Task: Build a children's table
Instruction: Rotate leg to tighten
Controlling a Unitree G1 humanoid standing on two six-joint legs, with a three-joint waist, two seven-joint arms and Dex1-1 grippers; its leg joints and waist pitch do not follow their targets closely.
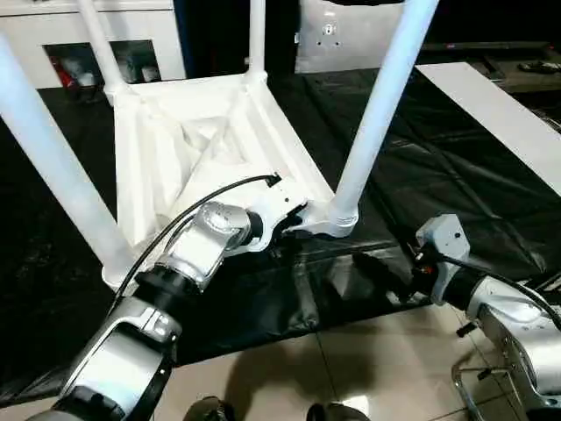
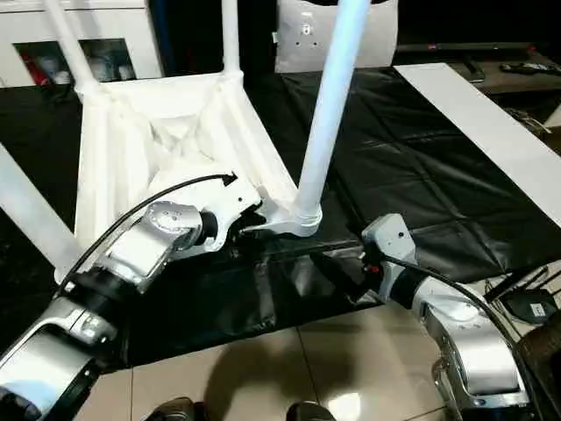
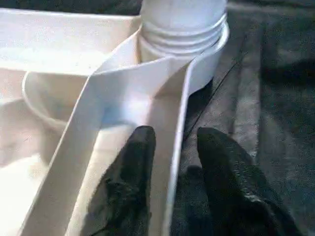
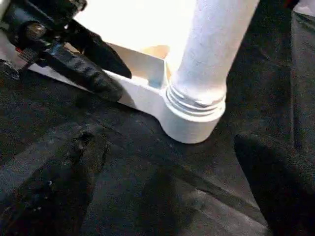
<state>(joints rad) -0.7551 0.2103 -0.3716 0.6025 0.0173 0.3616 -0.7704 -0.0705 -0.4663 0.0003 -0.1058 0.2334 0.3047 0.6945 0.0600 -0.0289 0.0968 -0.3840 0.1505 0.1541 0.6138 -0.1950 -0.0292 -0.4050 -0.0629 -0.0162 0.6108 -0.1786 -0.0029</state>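
- The children's table [image 1: 202,149] lies upside down on a black sheet [image 1: 438,167] spread over a work table, ribbed underside up, with its four white legs [image 1: 381,105] standing up out of the corner sockets.
- The left gripper [image 3: 172,162] is at the near edge of the table top, just left of the near-right corner socket [image 4: 192,115]. Its two black fingers [image 3: 135,167] straddle the thin white rim, one inside the frame and one outside over the sheet, set narrowly about it; I cannot tell whether they press on it.
- The right gripper [image 4: 172,196] hovers low over the black sheet, near the same socket on its near-right side, fingers spread wide and holding nothing.
- A white cabinet [image 1: 96,35] with dark glass stands at the far left.
- A long white board [image 1: 500,114] lies on the right of the sheet.
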